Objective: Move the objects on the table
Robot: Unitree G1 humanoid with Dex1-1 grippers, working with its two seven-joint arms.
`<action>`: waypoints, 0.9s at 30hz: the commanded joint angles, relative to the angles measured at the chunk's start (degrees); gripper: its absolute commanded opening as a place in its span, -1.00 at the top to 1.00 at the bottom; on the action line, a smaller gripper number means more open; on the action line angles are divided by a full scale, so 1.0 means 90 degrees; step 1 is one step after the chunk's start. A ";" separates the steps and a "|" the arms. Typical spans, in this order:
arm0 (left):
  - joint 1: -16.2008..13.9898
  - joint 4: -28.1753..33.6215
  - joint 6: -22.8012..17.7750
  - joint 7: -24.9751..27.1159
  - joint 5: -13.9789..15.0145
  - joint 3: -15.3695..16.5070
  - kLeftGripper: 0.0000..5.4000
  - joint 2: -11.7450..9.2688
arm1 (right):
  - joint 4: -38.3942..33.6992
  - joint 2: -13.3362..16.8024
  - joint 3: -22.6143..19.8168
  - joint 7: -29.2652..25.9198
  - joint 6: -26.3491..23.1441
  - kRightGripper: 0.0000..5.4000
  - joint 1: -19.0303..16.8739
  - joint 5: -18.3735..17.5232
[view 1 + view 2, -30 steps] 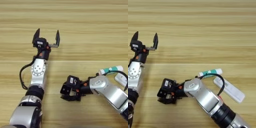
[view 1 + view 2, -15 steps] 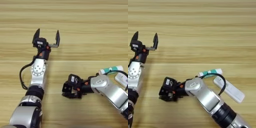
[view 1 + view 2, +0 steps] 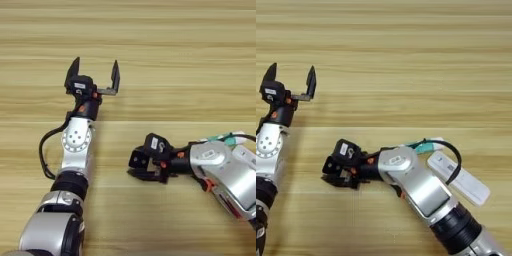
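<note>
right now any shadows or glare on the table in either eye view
Left eye view: soft shadow on the table beside the left arm, a darker one under the right gripper. Right eye view: faint shadow under the white tube; no glare in either.

tube (image 3: 428, 146) on table (image 3: 406, 60) at right, behind right arm (image 3: 416, 182)

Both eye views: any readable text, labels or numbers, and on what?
None readable.
Left gripper: small white sticker, print too small to read.
Right gripper: white sticker on its housing, also illegible.
Tube: dark mark near its cap end, too blurred to read.
Table: bare wood, no markings.
</note>
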State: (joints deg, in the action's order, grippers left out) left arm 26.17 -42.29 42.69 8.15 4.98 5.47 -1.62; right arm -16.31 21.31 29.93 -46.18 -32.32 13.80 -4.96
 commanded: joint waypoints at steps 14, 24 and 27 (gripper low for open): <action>0.0075 -0.0004 -0.0092 0.0051 -0.0006 -0.0014 -1.00 -0.0037 | -0.0860 0.1220 -0.1198 -0.0282 -0.0133 0.08 -0.0339 -0.0514; 0.0113 -0.0076 -0.0085 0.0061 -0.0002 0.0002 -1.00 -0.0062 | -0.1019 0.1886 -0.2251 -0.0458 0.0125 0.08 -0.1153 -0.0953; 0.0130 -0.0101 -0.0080 0.0060 -0.0003 0.0005 -1.00 -0.0063 | -0.1009 0.2170 -0.2636 -0.0631 0.0387 0.08 -0.1537 -0.1069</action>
State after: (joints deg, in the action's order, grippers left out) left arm 26.32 -42.60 42.68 8.35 4.97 5.48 -1.84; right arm -24.89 38.56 8.99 -50.80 -30.68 2.00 -13.67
